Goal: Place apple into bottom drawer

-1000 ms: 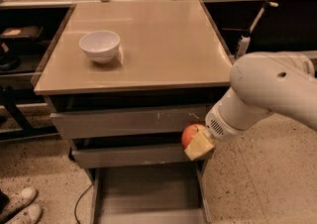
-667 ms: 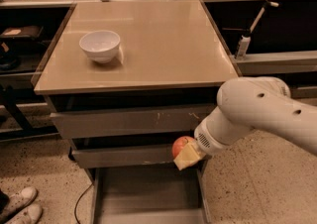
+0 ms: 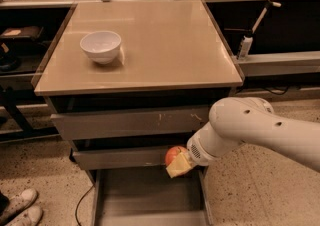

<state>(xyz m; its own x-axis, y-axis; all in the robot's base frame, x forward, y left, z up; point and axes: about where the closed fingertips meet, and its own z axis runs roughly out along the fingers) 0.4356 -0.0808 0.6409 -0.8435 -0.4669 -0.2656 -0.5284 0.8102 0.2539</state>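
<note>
The wide grey metal bottom drawer [image 3: 145, 196] stands pulled out; above its back right, the gripper [image 3: 178, 163] clasps the small round red-orange apple [image 3: 174, 153].

Smooth apple [image 3: 173, 153] in matt yellowish pincer [image 3: 178, 163] above matt grey metal bottom drawer [image 3: 145, 196].

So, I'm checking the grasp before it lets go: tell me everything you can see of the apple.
The apple is small, round and red-orange, with smooth-looking skin and a paler patch on top. Only its upper left side shows; the rest is hidden by the tool, whose yellowish finger lies against its lower right. It hangs held in the air in front of the middle drawer front, above the back right of the open bottom drawer, not touching its floor.
</note>
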